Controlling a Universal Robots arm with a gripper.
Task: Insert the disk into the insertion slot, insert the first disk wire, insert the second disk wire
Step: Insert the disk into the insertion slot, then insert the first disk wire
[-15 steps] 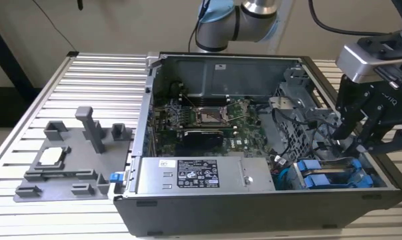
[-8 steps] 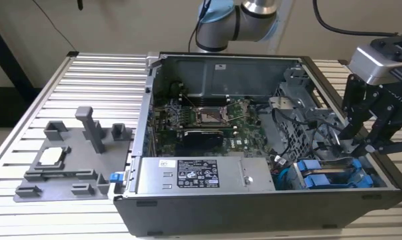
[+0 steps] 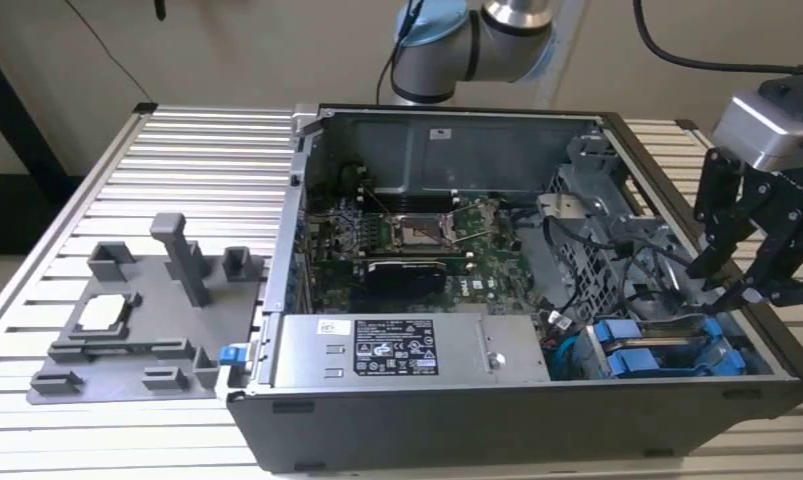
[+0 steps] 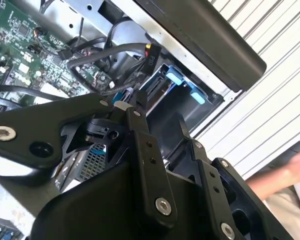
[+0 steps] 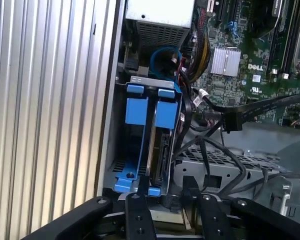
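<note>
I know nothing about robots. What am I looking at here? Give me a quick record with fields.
Setting: open computer case on a slatted metal table
Item: disk seated in the insertion slot, blue carrier showing
Robot: gripper near the disk, fingers open, holding nothing
Wires: black cable plug hanging apart from the disk

Disk (image 5: 140, 110) was bright blue along its carrier frame. Motherboard (image 3: 415, 240) was green; power-supply box (image 3: 508, 350) was silver with a black-and-white label. Worktop (image 3: 174, 160) was pale silver, ribbed in parallel lines — gripper (image 3: 732, 285) was black, fixture plate (image 3: 121, 330) mid grey, computer case (image 3: 508, 420) dark grey.
</note>
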